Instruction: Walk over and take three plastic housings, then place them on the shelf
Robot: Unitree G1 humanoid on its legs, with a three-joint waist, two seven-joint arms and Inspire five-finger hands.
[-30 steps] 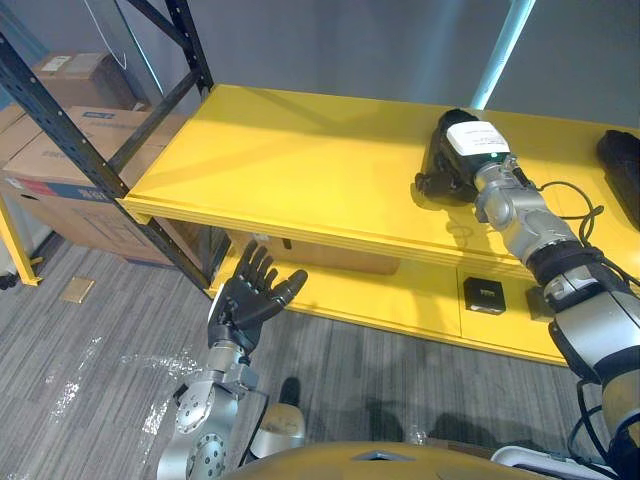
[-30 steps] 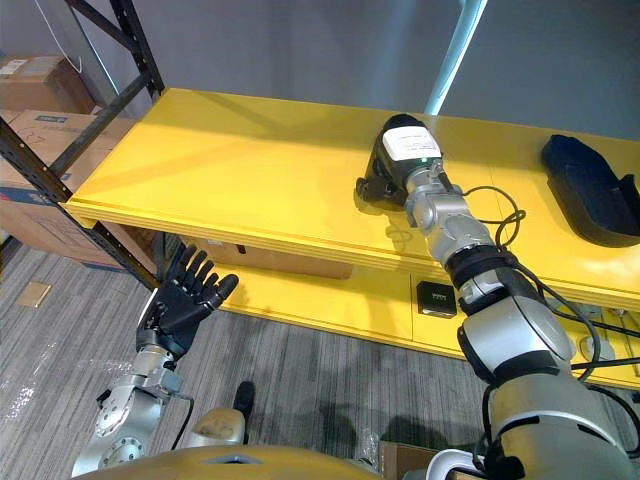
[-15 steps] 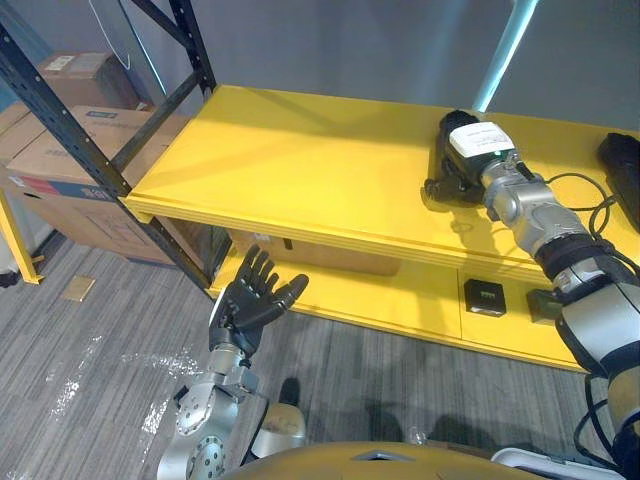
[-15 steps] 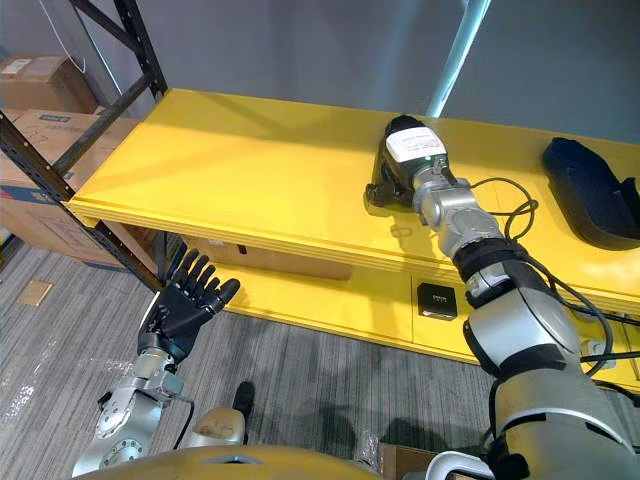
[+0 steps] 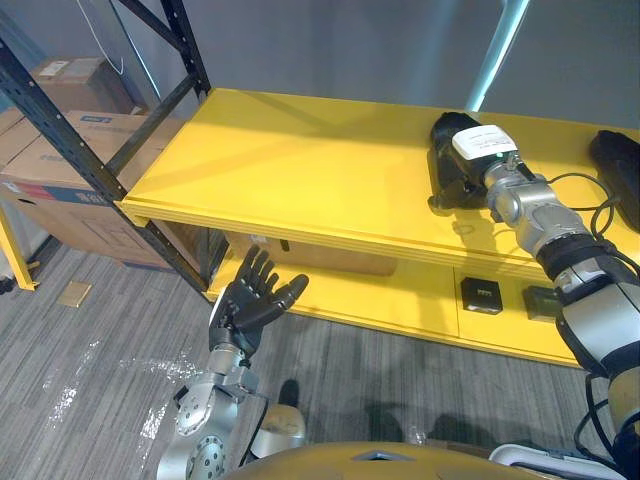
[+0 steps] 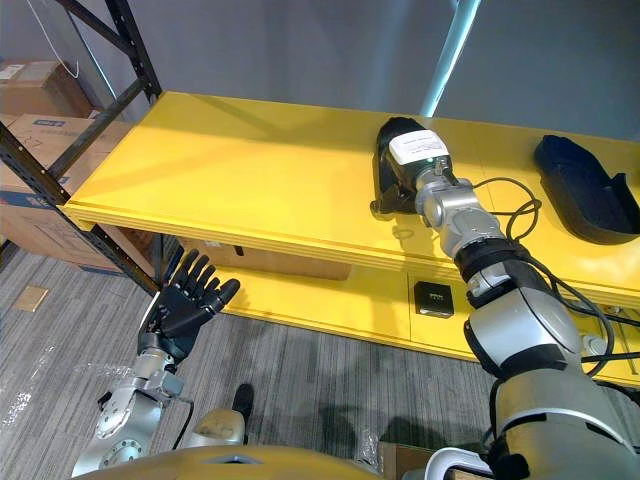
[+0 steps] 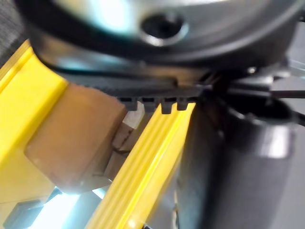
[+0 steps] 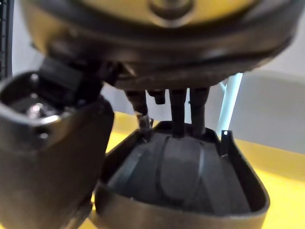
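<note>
Resting on the top board of the yellow shelf [image 5: 300, 170], toward its right half and a little back from the front edge, the black plastic housing [image 8: 181, 176] lies directly under the right robot hand [image 5: 484, 148]. Its hollow side faces the palm. The fingers [image 8: 183, 107] reach over the rim into the shell while the thumb [image 8: 52, 157] stands against the outer wall, but this robot hand is opening to release the housing, which touches or nearly touches the board. The long axis seems to run from the shelf's front toward its back, roughly in line with the right forearm. Letting go probably means parting fingers and thumb and drawing back along that line. A second housing [image 6: 585, 195] lies on the same board, well apart to the right. The left robot hand [image 5: 250, 300] hangs released with fingers spread, below the shelf's front edge and far from both housings
</note>
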